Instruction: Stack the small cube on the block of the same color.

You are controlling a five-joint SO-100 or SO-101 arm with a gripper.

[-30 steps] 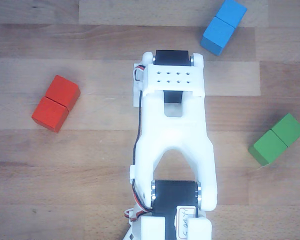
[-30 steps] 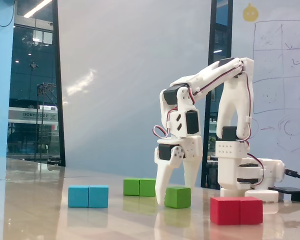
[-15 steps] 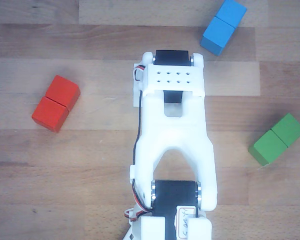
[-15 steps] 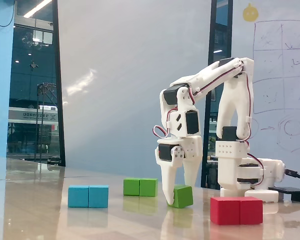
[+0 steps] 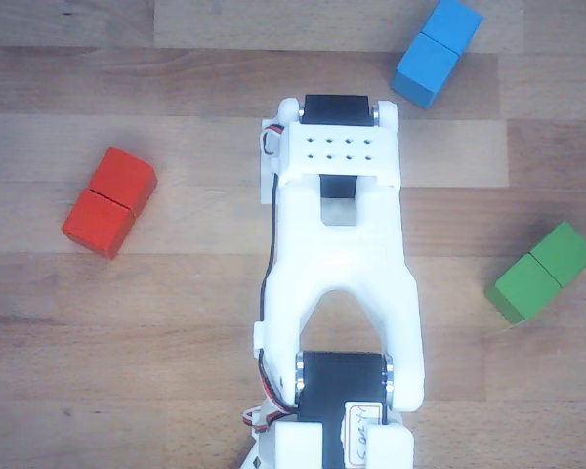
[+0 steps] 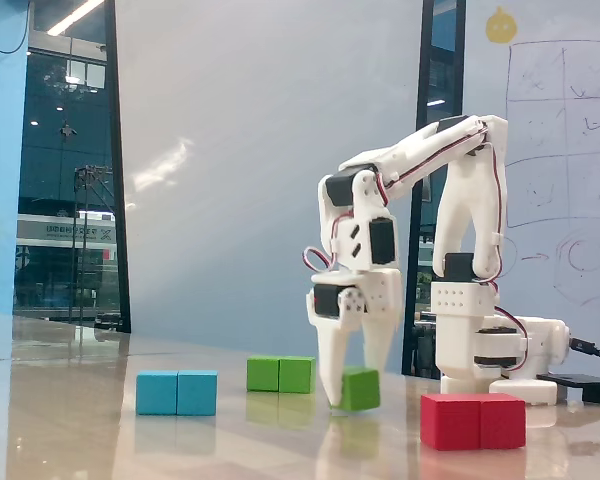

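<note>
From my remote station, fixed view: the small green wooden cube [image 6: 360, 388] is between the white two-finger gripper's [image 6: 348, 385] fingers, down at the wooden table [image 6: 80, 440]. Left and behind lies the long green wooden block [image 6: 280, 374]; the long blue wooden block [image 6: 177, 393] farther left (nearer the camera); the long red wooden block [image 6: 473, 421] right.

Other view: white plastic arm [image 5: 340, 283] covers the table centre, so the gripper and the small green wooden cube don't show there; arm's lower part cut by bottom edge. Fixed view: the near finger [image 6: 330, 365] hides the cube's [image 6: 362, 388] left side, far finger mostly behind it. Black cable [image 6: 590, 350] cut by right edge.
</note>
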